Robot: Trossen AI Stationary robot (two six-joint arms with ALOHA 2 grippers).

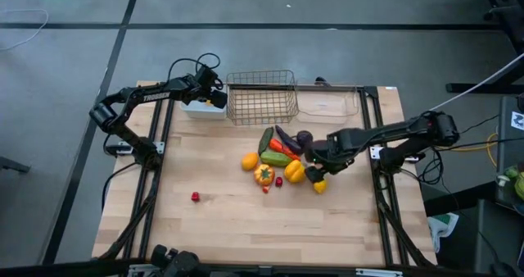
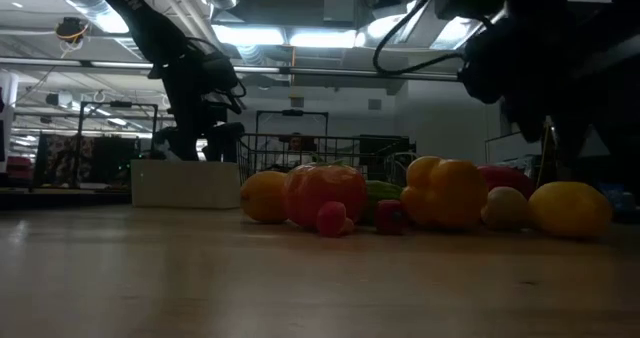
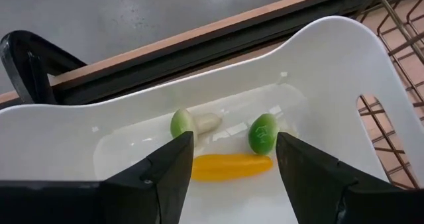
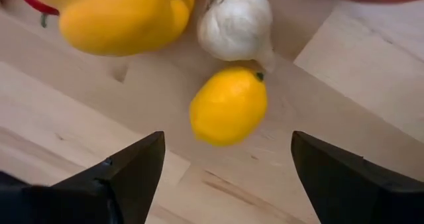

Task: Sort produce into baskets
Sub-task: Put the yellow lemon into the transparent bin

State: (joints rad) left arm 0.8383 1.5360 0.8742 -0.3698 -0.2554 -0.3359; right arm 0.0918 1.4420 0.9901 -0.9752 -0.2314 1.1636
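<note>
Fingers of the right gripper [image 4: 225,174] stand wide apart over the lemon [image 4: 228,105], which lies on the table [image 4: 344,78] between and just ahead of them, untouched. Beyond the lemon sit a garlic bulb [image 4: 235,22] and a yellow pepper [image 4: 119,18]. Left gripper [image 3: 234,177] fingers are also apart, empty, above the white tray [image 3: 331,71], where a yellow piece [image 3: 232,166] and two green pieces [image 3: 263,132] lie between them.
</note>
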